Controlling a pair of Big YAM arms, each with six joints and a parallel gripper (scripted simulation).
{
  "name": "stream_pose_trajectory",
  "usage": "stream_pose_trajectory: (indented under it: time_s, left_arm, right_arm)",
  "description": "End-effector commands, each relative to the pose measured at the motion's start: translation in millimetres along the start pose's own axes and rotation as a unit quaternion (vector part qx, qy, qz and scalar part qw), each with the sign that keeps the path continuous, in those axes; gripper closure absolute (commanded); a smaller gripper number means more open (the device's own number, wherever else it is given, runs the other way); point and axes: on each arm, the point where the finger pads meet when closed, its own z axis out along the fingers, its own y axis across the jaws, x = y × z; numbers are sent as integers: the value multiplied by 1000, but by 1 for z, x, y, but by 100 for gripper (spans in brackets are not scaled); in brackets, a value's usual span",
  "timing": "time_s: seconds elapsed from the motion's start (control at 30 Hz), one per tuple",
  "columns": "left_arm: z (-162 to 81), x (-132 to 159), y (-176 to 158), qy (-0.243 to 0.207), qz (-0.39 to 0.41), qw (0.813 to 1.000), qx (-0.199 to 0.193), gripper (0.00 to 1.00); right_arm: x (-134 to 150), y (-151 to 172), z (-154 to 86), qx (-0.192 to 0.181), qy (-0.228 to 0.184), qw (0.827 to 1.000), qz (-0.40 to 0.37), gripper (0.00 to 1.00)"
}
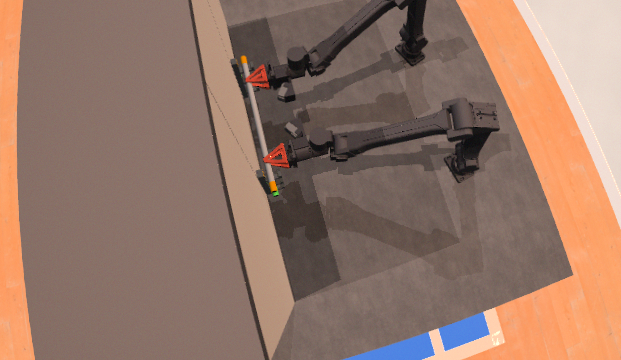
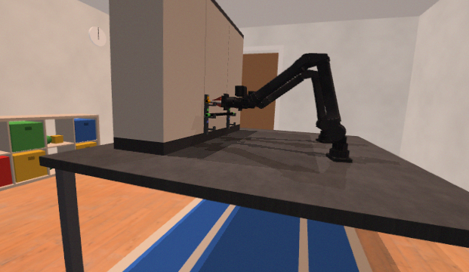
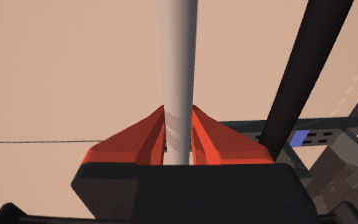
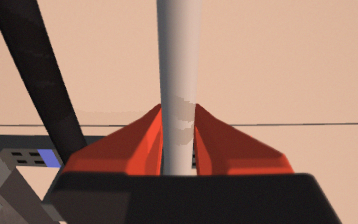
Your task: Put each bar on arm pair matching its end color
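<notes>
1. Evidently, two hands share one load: the white bar (image 1: 256, 112) (image 2: 217, 102) (image 3: 178, 65) (image 4: 180, 60) runs level along the wall (image 1: 240, 190) (image 2: 185, 75) (image 3: 55, 75) (image 4: 280, 60), at the height of the rack's (image 1: 263, 183) (image 2: 206, 128) (image 3: 347, 123) (image 4: 7, 142) top pair of arms.
2. The left gripper (image 1: 265, 160) (image 2: 213, 100) (image 3: 178, 111) is closed around the bar near one end; the right gripper (image 1: 247, 80) (image 4: 178, 112) is closed around it near the other. Gripping well apart probably keeps the bar from tipping, and leaves both ends free to meet the rack arms.
3. Orange marks the top pair, matching this bar's ends, so that height looks chosen for the match. Whether the bar already rests on both arms, I cannot tell.
4. Below lies the dark bar (image 1: 275, 193) (image 2: 220, 114) (image 3: 307, 75) (image 4: 37, 75), green-ended, at the middle pair; it seems properly home. The blue labels (image 2: 207, 122) (image 3: 300, 138) (image 4: 49, 158) (the odd color out) match neither bar.
5. As for looks, the white bar is a slim, straight, round rod, pale gray-white and smooth, with short bright orange ends. Soft shadow patches cross it beside the red fingers.
6. Next, I judge, comes settling it evenly on both arms, then letting go; uneven release could roll it off.
</notes>
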Motion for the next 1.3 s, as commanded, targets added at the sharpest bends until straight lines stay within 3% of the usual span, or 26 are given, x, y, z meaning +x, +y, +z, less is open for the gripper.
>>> stream_pose_trajectory:
  time_s: [0.0,1.27]
  left_arm:
    - [-1,5,38,7,-15,999,-41,100]
    - [-3,5,26,7,-15,999,-41,100]
  right_arm:
    - [4,-6,4,14,3,1000,-7,100]
    - [4,2,5,14,3,1000,-7,100]
